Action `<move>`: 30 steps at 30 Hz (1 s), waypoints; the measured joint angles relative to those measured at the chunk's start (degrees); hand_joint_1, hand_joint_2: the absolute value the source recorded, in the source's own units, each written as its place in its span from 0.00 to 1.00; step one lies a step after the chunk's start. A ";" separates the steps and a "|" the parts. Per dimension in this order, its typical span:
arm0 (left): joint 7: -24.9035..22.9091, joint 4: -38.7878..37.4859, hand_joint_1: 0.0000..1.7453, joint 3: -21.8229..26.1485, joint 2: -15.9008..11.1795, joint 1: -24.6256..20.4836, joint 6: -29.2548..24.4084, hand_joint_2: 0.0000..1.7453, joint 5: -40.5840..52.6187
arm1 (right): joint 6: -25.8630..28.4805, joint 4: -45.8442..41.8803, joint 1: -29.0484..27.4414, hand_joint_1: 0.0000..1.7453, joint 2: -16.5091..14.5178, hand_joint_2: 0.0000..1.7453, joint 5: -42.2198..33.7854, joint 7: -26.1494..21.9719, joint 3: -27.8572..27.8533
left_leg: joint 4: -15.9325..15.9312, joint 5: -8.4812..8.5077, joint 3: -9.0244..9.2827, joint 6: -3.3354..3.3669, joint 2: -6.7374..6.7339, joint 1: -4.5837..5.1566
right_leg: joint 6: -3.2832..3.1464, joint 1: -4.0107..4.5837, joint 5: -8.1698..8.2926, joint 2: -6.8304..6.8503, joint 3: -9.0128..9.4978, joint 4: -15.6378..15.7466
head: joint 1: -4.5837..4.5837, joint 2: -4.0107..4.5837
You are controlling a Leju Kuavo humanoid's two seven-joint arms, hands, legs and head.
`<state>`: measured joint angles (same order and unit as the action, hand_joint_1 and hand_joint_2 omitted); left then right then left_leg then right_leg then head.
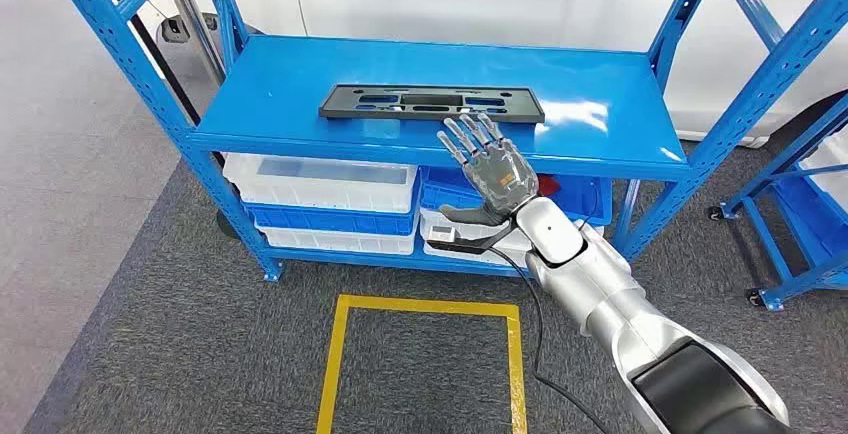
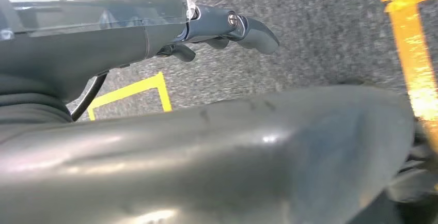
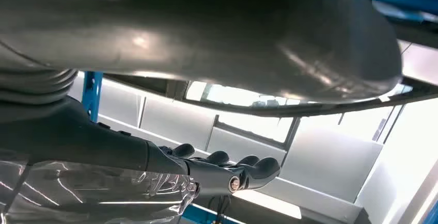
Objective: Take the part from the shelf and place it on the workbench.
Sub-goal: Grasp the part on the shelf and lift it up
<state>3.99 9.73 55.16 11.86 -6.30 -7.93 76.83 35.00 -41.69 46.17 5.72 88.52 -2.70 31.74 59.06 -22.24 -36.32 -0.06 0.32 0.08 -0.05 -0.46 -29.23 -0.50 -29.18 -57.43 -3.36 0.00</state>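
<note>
Yellow floor square [image 1: 425, 354] nearest. Right hand [image 1: 487, 169] raised at the blue shelf's [image 1: 250, 94] front edge, fingers spread, empty, just short of the dark flat part [image 1: 432, 102] lying on top. Left hand [image 2: 227, 30] over carpet, fingers open, state unclear. White bins [image 1: 320, 184] below.

The head view is bright, even and sharp, with white glare on the shelf [image 1: 600, 114] right of centre and soft shadow beneath it. In the left wrist view the floor [image 2: 320, 38] is grainy and blurred. The right wrist view is dark up close, its backlit right side washed out.
</note>
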 joint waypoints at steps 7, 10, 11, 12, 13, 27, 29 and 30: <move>0.09 0.06 0.00 0.25 0.09 -0.22 -0.08 0.00 -0.13 | 0.10 0.21 0.74 0.00 0.04 0.00 0.22 -0.04 0.16 | -2.92 -2.45 3.82 1.83 0.19 -0.40 | 1.69 -0.29 0.45 0.23 -4.23 -8.12 | 0.02 0.00; 0.01 0.07 0.00 0.29 0.14 -0.26 -0.25 0.00 -0.10 | 0.14 0.67 0.59 0.00 0.09 0.00 0.31 -0.37 0.25 | -3.15 -4.37 6.26 2.05 0.33 -0.41 | 1.94 -0.36 -3.19 0.24 -11.64 -15.83 | 0.02 0.00; -0.07 0.07 0.00 0.31 0.14 -0.20 -0.33 0.00 -0.08 | 0.16 0.85 0.49 0.00 0.11 0.00 0.31 -0.49 0.26 | -3.15 -5.20 7.30 1.98 0.44 -0.41 | 2.07 -0.38 -3.85 0.25 -13.01 -15.70 | 0.02 0.00; -0.13 0.07 0.00 0.33 0.15 -0.15 -0.38 0.00 -0.05 | 0.17 0.99 0.43 0.00 0.12 0.00 0.31 -0.56 0.26 | -3.15 -6.10 8.48 1.86 0.55 -0.42 | 2.18 -0.41 -3.24 0.29 -13.57 -13.84 | 0.01 0.00; -0.16 0.06 0.00 0.36 0.15 -0.11 -0.40 0.00 -0.04 | 0.19 1.13 0.36 0.00 0.13 0.00 0.31 -0.60 0.26 | -3.17 -7.12 9.68 1.69 0.61 -0.41 | 2.16 -0.41 -0.90 0.38 -13.59 -10.67 | 0.02 0.00; -0.61 0.09 0.00 0.58 0.30 -0.69 -2.31 0.00 0.50 | -0.62 1.80 -0.71 0.00 0.12 0.00 -2.79 -4.37 -0.04 | 12.05 -16.46 -0.31 -1.05 0.23 -0.36 | -1.47 0.12 5.19 0.12 -5.49 -0.08 | 0.01 0.00; -0.46 0.09 0.00 0.58 0.29 -0.57 -2.25 0.00 0.50 | -1.11 1.85 -1.00 0.00 0.09 0.25 -3.17 -4.78 -0.10 | 5.46 -10.12 -0.66 -0.12 0.17 -0.08 | -1.42 0.26 3.88 0.06 -3.82 -0.03 | 0.02 0.00; -0.34 0.09 0.00 0.58 0.28 -0.48 -2.21 0.00 0.51 | -1.63 1.91 -1.15 0.00 0.07 0.50 -3.26 -4.98 -0.10 | 2.15 -5.74 -0.64 0.37 0.22 0.16 | -1.27 0.36 3.29 -0.02 -3.15 -0.07 | 0.02 0.00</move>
<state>3.65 9.81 55.74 12.14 -6.77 -10.15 77.34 33.38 -39.78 45.02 5.78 85.26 -7.68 31.63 61.21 -27.99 -36.96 0.31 0.54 0.24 -1.32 -0.09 -25.94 -0.52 -32.33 -57.50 -3.34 0.00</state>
